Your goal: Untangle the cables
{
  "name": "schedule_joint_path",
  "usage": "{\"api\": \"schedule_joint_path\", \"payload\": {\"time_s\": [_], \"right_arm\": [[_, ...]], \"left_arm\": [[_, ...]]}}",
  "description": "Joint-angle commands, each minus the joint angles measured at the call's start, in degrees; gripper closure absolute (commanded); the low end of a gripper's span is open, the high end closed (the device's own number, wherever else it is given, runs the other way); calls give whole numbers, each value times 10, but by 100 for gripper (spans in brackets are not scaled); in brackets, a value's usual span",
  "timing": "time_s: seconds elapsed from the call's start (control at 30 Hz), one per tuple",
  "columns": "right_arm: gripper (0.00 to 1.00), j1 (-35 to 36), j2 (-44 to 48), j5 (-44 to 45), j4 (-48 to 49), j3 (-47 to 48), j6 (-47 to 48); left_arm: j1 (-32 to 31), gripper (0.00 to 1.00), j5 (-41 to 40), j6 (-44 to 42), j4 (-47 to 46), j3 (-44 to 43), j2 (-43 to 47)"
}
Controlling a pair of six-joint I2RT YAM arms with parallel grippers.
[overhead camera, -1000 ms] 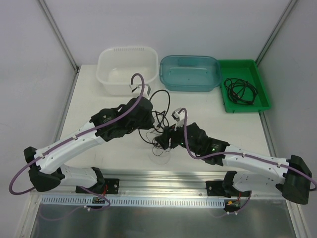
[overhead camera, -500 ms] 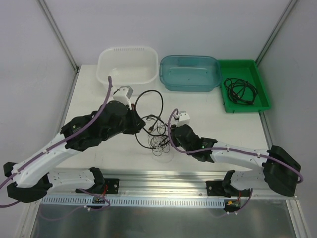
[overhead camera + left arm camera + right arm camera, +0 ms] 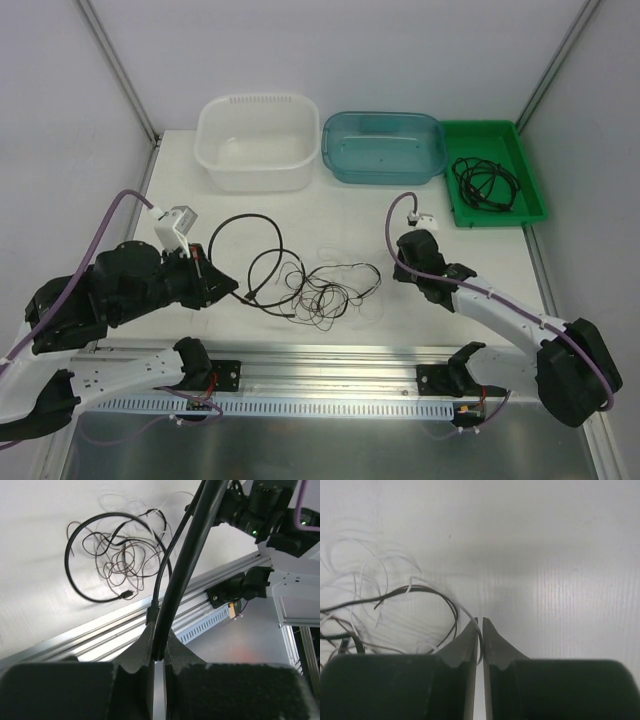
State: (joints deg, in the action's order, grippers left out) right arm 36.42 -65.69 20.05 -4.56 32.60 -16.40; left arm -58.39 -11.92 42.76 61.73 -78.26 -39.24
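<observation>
Item: cables, one loose knot (image 3: 320, 285) mid-counter (image 3: 480, 260), between both tools. Long axis left-right.
- Left tool (image 3: 159, 647): fingers pressed together, pinching thick black cable (image 3: 185, 565). Cable loops out from tool, then into left side of knot.
- Right tool (image 3: 480, 625): fingers almost touching. Thin white cable (image 3: 409, 584) runs into gap, judged pinched. Tool sits just right of knot, nearer than left tool.
- Thin dark cables (image 3: 120, 560): snarled at centre, on counter.
- Next move hinges on: tools at opposite ends, so pull likely runs along that axis.

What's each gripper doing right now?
Left gripper: closed, holding the thick black cable.
Right gripper: closed, apparently pinching the thin white cable.
</observation>
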Motion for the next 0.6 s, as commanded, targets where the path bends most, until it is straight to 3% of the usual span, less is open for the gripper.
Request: {"api": "schedule_joint_path", "payload": {"time_s": [0.0,0.07,0.17,0.2,0.37,0.57], "right_arm": [[88,-4,32,-89,-62,49,37],[81,7,67,-133,-51,55,76],[51,34,101,-215,-34,71,100],[48,40,106,-246,-36,79,106],[42,95,111,-250,-70,149,113],[45,125,75,-294,-36,177,81]], "left_arm": [[6,100,-3,15,48,-6,4],[6,100,-6,21,39,4,-2],[6,100,-6,5,30,-8,-33],[6,100,-8,1,30,-18,-40],[6,100,-8,-22,17,-34,-80],[6,100,1,-29,7,-31,-81]]}}
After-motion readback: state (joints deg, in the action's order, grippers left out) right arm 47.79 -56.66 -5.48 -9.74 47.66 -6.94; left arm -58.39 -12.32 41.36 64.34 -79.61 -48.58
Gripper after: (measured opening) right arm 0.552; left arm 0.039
